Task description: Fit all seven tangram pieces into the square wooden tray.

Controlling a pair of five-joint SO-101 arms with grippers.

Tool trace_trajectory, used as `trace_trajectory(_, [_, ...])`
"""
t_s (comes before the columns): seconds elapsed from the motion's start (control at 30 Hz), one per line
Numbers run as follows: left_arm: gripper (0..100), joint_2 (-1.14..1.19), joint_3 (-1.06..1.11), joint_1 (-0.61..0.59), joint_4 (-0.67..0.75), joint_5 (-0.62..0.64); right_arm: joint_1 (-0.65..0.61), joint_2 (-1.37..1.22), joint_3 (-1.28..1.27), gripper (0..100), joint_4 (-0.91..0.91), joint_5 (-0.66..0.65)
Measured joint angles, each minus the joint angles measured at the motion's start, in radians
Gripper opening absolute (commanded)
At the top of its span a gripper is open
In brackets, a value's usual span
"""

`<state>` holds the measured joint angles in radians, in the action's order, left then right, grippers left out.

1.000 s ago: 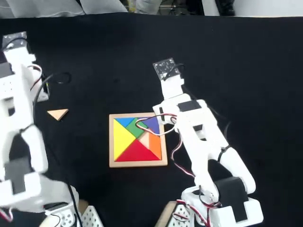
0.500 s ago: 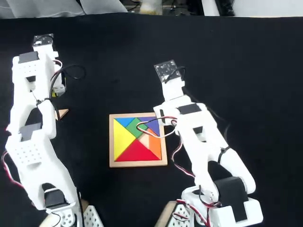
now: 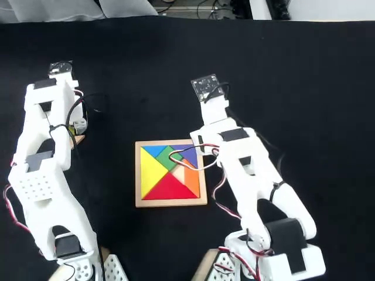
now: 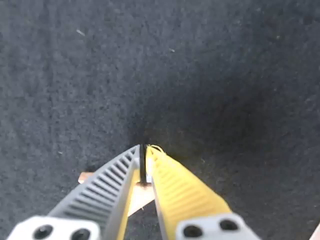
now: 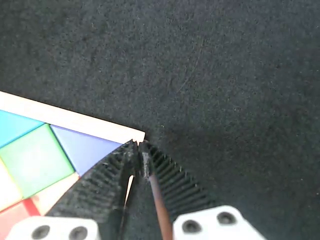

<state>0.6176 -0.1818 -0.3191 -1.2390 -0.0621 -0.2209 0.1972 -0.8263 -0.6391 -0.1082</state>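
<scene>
Tray: square wooden tray [image 3: 170, 202], six coloured pieces [image 3: 155, 172] inside.
Loose: pale wooden triangle [image 3: 78, 139], tray's 9 o'clock.
Left gripper [image 4: 143, 150]: closed, empty, above triangle.
Right gripper [image 5: 138, 146]: closed, empty, tray's 1 o'clock corner.

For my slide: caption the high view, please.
Tray nearly filled; tan triangle lies outside it, by the left gripper.

The square wooden tray [image 3: 170, 202] lay flat at mid-frame. It held six coloured pieces: a yellow triangle [image 3: 151, 172] at its left, a red triangle [image 3: 171, 188] along the bottom, a blue triangle [image 3: 153, 150] at upper left, a green square [image 5: 32, 160], a purple triangle [image 5: 85, 147] at upper right and an orange piece [image 3: 192, 181] at right. A pale gap [image 3: 179, 171] showed beside the orange piece. A tan triangle [image 3: 77, 139] lay well left of the tray, mostly hidden.
</scene>
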Motion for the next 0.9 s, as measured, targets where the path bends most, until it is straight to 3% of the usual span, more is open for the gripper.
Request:
trace_trajectory(0.23, [3,-0.098,0.147,0.012,0.035,-0.015,0.002,-0.095,0.040,1.1,0.000,-0.005])
trace_trajectory(0.57, [3,-0.345,0.529,0.049,0.138,-0.212,0.002,-0.098,0.041,1.1,0.000,-0.038])
trace_trajectory(0.8, [3,-0.388,0.591,-0.066,0.135,-0.356,0.002,-0.098,0.041,1.1,0.000,-0.038])
trace_trajectory(0.9, [3,-0.417,0.592,-0.120,0.058,-0.439,0.002,-0.098,0.041,1.1,0.000,-0.038])
